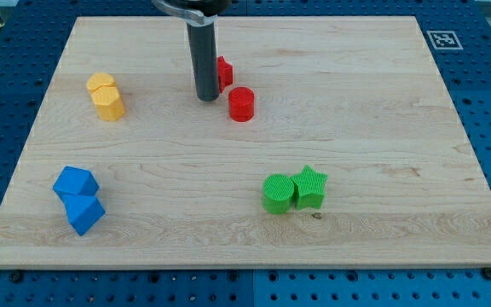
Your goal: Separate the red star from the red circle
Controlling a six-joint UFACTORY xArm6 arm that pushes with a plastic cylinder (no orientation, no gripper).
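The red star lies near the view's top centre, partly hidden behind my dark rod. The red circle stands just below and right of it, a small gap apart. My tip rests on the board just left of both red blocks, close to the star's lower left and a short way left of the circle.
Two yellow blocks sit together at the view's upper left. Two blue blocks sit together at the lower left. A green circle touches a green star at the lower centre right. The wooden board ends at blue pegboard.
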